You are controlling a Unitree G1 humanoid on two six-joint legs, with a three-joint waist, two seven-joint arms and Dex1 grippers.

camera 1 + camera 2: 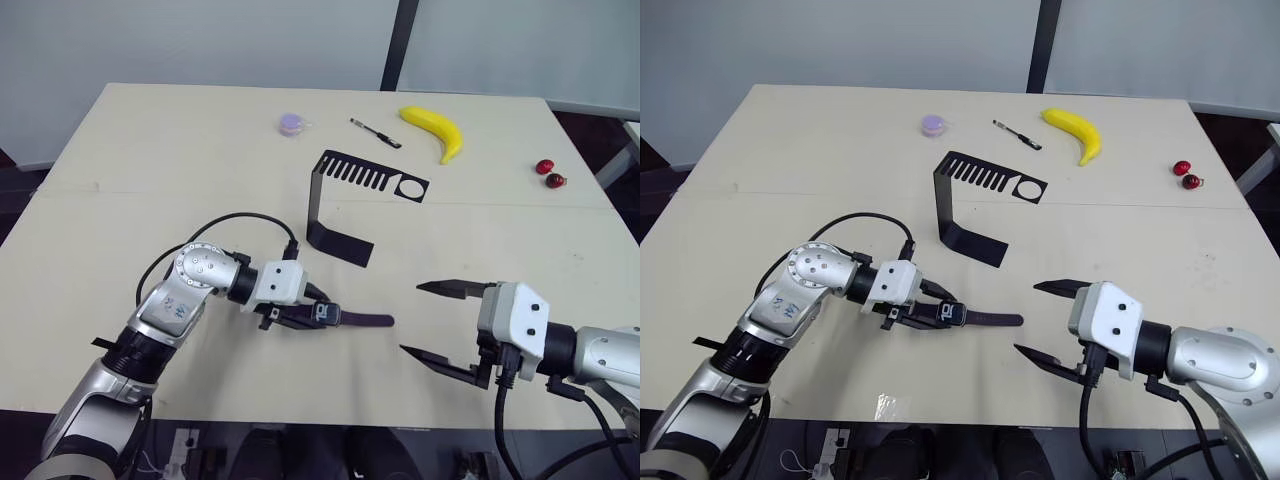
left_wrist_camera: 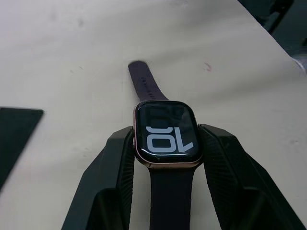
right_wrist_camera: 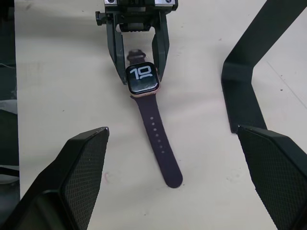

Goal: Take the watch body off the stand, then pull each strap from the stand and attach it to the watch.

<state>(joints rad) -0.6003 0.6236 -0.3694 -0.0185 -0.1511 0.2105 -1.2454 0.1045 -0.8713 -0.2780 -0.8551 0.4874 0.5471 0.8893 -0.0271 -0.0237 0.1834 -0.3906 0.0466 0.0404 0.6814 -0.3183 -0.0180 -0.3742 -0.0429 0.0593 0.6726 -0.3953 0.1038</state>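
The left hand (image 1: 318, 313) clamps the watch body (image 2: 166, 135) low over the table (image 1: 120, 180), while the right hand (image 1: 436, 322) stands wide open just beside. Both dark purple, matte, flexible straps (image 3: 158, 143) look attached, so the job seems nearly finished; next is likely letting the watch go onto the table. The black sheet-metal stand (image 1: 340, 195) sits bare behind, slots empty.
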